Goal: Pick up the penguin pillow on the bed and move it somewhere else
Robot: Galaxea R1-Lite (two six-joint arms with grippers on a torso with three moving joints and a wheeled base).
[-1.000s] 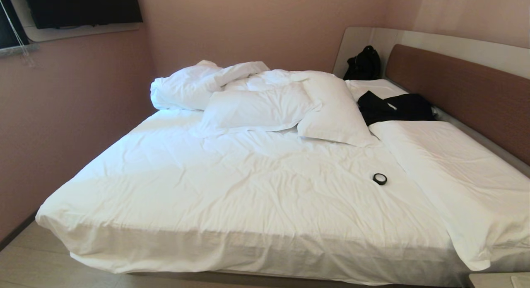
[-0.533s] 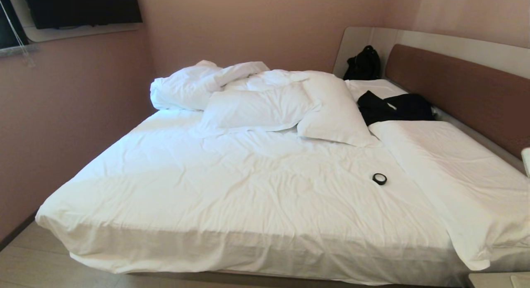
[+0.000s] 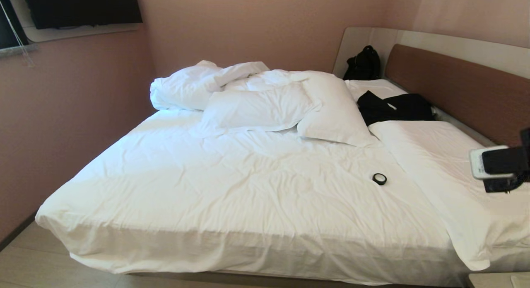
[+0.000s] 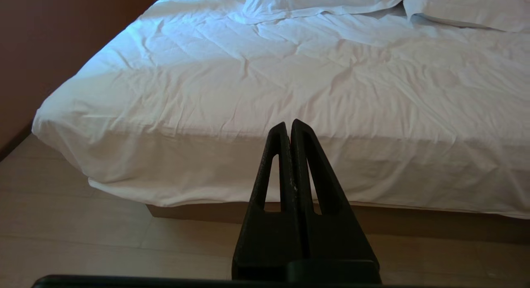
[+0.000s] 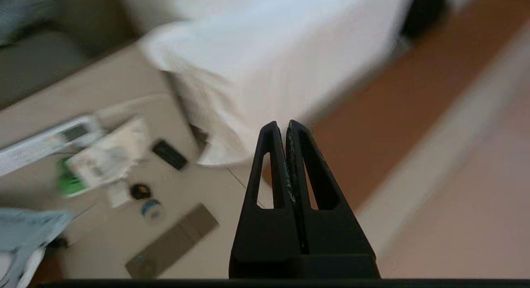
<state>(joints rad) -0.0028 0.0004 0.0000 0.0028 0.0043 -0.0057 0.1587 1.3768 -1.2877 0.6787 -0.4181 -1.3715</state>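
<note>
The bed (image 3: pixel 248 188) fills the head view, with rumpled white sheets and a brown headboard (image 3: pixel 455 89). No penguin pillow shows on it; only plain white pillows (image 3: pixel 256 107) lie at the far side. My right arm (image 3: pixel 497 163) reaches in from the right edge above the bed's right side. In its wrist view my right gripper (image 5: pixel 281 124) is shut and empty, hanging over a bedside table (image 5: pixel 124 97) and the bed's hanging sheet (image 5: pixel 248 72). My left gripper (image 4: pixel 288 124) is shut and empty, held low in front of the bed's near edge (image 4: pixel 248 155).
A black tape roll (image 3: pixel 379 179) lies on the sheet, with black clothes (image 3: pixel 393 107) and a black bag (image 3: pixel 363 64) by the headboard. The bedside table carries a remote (image 5: pixel 49 139), packets and small items. A pale blue cloth (image 5: pixel 25 234) shows at that view's edge.
My right arm has swung into the head view from the right edge and now hangs over the bed's right side. The left arm and everything on the bed have kept still.
</note>
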